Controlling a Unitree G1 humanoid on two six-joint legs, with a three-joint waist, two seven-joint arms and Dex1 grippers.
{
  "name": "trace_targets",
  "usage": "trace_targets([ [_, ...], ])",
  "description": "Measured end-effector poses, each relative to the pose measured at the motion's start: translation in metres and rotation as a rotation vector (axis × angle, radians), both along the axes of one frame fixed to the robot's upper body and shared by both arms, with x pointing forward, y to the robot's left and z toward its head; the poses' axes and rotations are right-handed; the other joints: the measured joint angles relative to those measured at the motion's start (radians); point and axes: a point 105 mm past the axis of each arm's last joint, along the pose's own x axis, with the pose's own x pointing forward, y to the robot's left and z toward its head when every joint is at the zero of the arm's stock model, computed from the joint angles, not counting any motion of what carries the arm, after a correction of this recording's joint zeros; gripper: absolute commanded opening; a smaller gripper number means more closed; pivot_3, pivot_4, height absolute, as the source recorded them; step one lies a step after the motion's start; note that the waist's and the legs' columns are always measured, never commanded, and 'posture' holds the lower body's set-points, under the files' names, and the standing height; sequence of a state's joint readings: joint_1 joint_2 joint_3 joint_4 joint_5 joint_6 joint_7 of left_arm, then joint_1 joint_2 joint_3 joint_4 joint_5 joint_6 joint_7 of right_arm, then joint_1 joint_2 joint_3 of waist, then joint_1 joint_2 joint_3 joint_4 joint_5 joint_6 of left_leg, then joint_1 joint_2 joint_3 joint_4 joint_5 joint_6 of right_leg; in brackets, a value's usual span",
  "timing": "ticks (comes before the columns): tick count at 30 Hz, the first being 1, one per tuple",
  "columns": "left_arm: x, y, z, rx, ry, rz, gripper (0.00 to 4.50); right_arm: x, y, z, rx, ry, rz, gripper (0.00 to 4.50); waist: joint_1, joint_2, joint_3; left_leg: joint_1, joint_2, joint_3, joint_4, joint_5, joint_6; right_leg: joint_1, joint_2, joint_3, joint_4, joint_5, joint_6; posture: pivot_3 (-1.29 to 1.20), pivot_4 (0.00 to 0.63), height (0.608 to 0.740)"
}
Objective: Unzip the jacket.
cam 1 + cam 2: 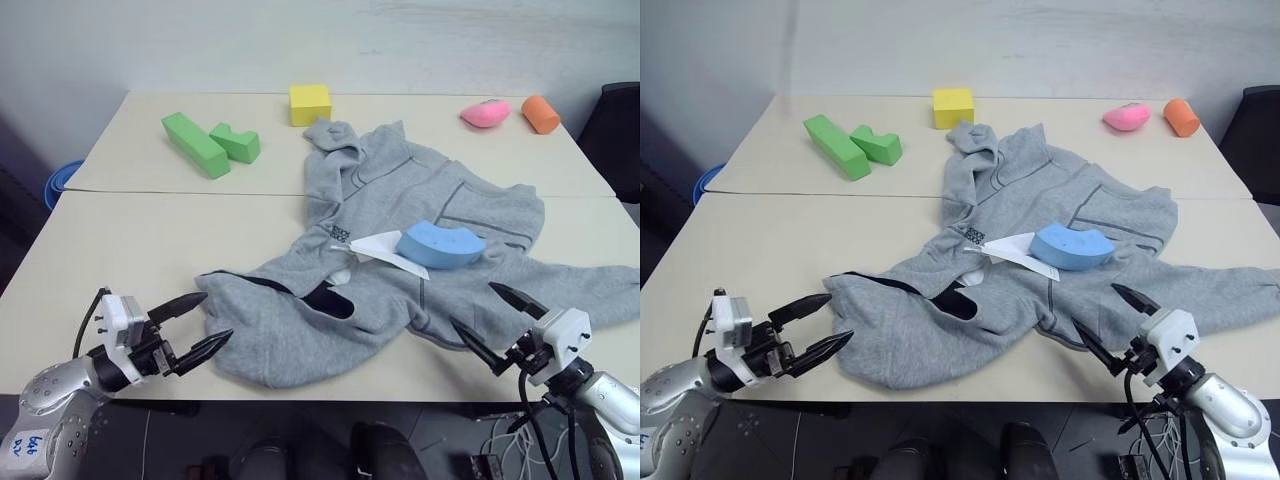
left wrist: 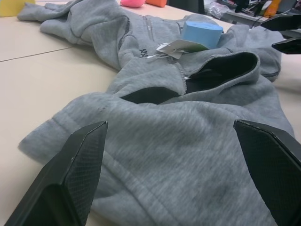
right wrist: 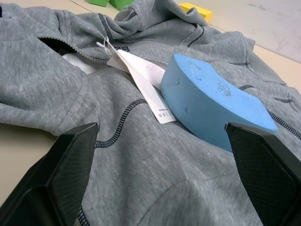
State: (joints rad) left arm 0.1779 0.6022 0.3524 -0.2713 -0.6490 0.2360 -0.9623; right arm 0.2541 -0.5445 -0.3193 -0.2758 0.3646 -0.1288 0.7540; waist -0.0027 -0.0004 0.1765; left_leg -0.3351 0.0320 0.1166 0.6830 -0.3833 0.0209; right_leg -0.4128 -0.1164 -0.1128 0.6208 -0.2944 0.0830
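Both claws, the left claw (image 1: 197,325) and right claw (image 1: 488,316), are waiting spread wide by the jacket (image 1: 400,230), the right one pointing toward the blue curved block on it.

- The jacket (image 1: 400,250) lies spread across the middle and right of the table (image 1: 130,260), its hood toward the near edge.
- A curved foam block (image 1: 440,245) rests on the jacket, right of its centre.
- A paper tag (image 1: 385,250) lies on the jacket, touching the curved block's left side.
- A long block (image 1: 194,144) and a notched block (image 1: 236,142) lie side by side at the far left, well apart from the jacket.
- A cube block (image 1: 310,104) sits at the far edge, just behind the jacket.
- A rounded block (image 1: 485,113) and a cylinder block (image 1: 540,114) lie near each other at the far right.
- The left gripper (image 1: 200,325) hangs at the near edge, just left of the jacket.
- The right gripper (image 1: 495,325) hangs at the near edge, right of the hood, over the jacket's border.
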Motion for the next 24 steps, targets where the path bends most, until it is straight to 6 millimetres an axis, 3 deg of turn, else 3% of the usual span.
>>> trace_targets([
  [5, 0.0, -0.019, 0.014, -0.027, -0.002, -0.101, 4.5, 0.015, 0.004, 0.018, -0.133, -0.017, 0.103, 4.46, -0.002, 0.0, 0.0, 0.0, -0.001, 0.001, 0.001, 0.0, 0.001, 0.0, 0.0, 0.002, 0.0, 0.0, 0.0, 0.0, 0.15, 0.74],
  [11, 0.004, -0.054, 0.03, -0.052, -0.023, -0.268, 4.5, 0.083, 0.001, 0.051, -0.316, 0.045, 0.179, 4.46, -0.007, 0.0, 0.0, 0.0, 0.0, 0.001, 0.002, 0.003, -0.002, -0.001, 0.001, 0.001, 0.001, 0.0, 0.0, 0.0, 0.15, 0.74],
  [16, 0.01, -0.07, 0.038, -0.059, -0.052, -0.329, 4.5, 0.135, 0.003, 0.051, -0.369, 0.172, 0.168, 4.46, -0.011, 0.0, 0.0, -0.002, 0.0, 0.002, 0.002, 0.004, -0.001, -0.001, 0.002, 0.0, 0.004, 0.0, 0.0, 0.0, 0.15, 0.74],
  [19, 0.011, -0.077, 0.038, -0.054, -0.059, -0.347, 4.5, 0.152, 0.005, 0.04, -0.399, 0.295, 0.197, 3.89, -0.01, 0.0, 0.0, -0.003, -0.001, 0.001, 0.002, 0.004, 0.0, -0.001, 0.001, -0.001, 0.004, 0.0, 0.0, 0.0, 0.15, 0.74],
  [22, 0.013, -0.076, 0.037, -0.048, -0.059, -0.332, 4.5, 0.153, 0.002, 0.037, -0.375, 0.387, 0.249, 2.87, -0.006, 0.0, 0.0, -0.004, -0.001, 0.0, 0.002, 0.004, 0.0, -0.001, 0.001, -0.003, 0.003, 0.0, 0.0, 0.0, 0.15, 0.74],
  [24, 0.013, -0.076, 0.036, -0.049, -0.058, -0.326, 4.5, 0.149, 0.005, 0.038, -0.364, 0.417, 0.311, 2.44, -0.005, 0.0, 0.0, -0.004, 0.0, -0.001, 0.002, 0.004, 0.0, -0.001, 0.001, -0.003, 0.003, 0.0, 0.0, 0.0, 0.15, 0.74],
])
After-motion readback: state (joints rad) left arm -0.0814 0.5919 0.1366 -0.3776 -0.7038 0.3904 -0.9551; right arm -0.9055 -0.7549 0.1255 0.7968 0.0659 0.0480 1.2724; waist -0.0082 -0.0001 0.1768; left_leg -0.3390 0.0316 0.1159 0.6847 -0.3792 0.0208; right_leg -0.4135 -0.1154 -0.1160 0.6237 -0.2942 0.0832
